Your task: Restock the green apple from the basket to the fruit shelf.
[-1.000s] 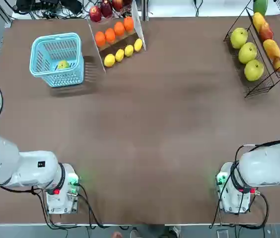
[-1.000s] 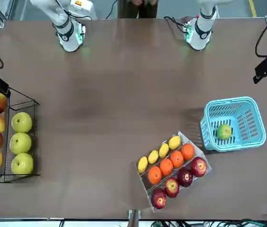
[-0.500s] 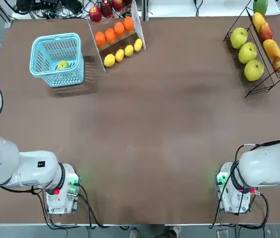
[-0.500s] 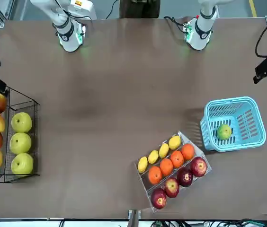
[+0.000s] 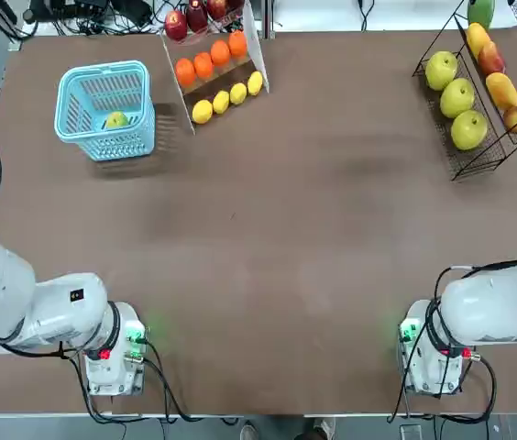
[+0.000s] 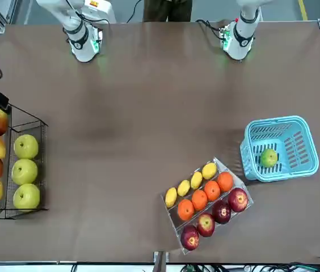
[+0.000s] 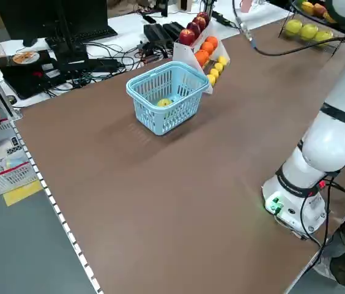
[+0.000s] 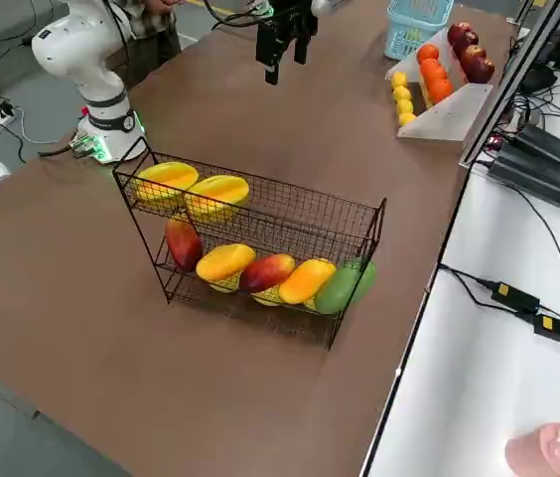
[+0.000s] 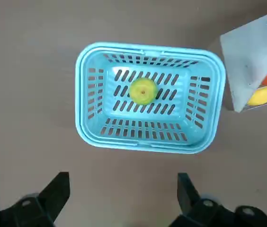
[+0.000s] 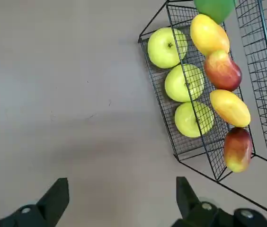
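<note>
Hovering above the tabletop (image 5: pixel 286 229), near the basket (image 9: pixel 147 146): my left hand (image 9: pixel 124 182), fingers apart. Green apple (image 9: pixel 143 91): on the basket's floor, apart from my left hand. My right hand (image 10: pixel 122 182): fingers apart, near the fruit shelf (image 10: pixel 190 146). Cut off: my left hand, at the front view's edge. Materials: light blue plastic, slotted walls, rounded rim corners; thin black wire mesh; round yellow-green fruit.
</note>
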### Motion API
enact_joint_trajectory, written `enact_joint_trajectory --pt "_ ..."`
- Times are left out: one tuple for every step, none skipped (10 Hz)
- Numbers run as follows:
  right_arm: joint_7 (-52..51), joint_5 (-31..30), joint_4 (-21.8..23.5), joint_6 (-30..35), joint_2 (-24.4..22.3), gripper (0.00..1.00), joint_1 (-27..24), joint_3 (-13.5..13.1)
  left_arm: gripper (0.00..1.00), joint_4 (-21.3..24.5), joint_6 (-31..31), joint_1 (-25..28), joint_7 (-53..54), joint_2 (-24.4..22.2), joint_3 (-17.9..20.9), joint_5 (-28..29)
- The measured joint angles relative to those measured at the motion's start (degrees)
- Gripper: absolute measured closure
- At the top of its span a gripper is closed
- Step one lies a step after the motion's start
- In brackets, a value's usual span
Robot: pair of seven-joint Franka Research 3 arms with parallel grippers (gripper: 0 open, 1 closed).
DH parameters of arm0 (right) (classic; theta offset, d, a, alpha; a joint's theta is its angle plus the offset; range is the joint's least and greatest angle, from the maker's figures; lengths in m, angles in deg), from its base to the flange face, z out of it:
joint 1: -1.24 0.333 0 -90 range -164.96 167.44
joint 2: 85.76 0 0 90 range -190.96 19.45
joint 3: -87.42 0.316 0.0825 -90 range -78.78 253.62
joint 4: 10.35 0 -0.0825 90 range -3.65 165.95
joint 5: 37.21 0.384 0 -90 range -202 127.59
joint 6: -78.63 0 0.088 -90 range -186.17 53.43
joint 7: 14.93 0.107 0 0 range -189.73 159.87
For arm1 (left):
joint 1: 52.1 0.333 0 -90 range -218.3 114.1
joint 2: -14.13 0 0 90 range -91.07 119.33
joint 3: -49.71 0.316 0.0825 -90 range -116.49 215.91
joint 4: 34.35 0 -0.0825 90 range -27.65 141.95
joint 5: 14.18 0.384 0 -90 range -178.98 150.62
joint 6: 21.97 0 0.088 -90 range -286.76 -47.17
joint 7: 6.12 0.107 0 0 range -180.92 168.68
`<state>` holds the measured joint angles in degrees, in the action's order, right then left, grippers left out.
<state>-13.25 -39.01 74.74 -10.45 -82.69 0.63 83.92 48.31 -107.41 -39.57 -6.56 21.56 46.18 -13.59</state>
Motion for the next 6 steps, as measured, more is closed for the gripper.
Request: enact_joint_trajectory --pt "0.0 0.0 0.0 -0.3 0.0 0.00 0.0 0.1 0.00 0.0 -0.2 -0.1 0.0 2.4 -0.1 0.0" --pt "0.0 -0.1 0.0 -0.5 -0.1 0.00 0.1 0.3 0.00 0.1 -1.8 -0.4 0.0 4.9 -0.1 0.2" --pt "0.0 -0.1 0.0 -0.5 -0.1 0.00 0.1 0.4 0.00 0.1 -4.1 -0.6 0.0 7.3 -0.2 0.4" --pt "0.3 -0.1 0.0 -0.5 -0.1 0.00 0.1 0.5 0.00 0.1 -6.4 -0.8 -0.1 9.5 -0.3 0.5" --pt "0.7 -0.1 0.0 -0.6 -0.1 0.00 0.1 0.5 0.00 0.4 -9.4 -1.2 -0.4 11.7 -0.5 0.5" --pt "0.9 -0.1 0.0 -0.7 -0.1 0.00 0.1 0.5 0.00 1.6 -13.2 -1.8 -0.8 13.8 -0.6 0.5"
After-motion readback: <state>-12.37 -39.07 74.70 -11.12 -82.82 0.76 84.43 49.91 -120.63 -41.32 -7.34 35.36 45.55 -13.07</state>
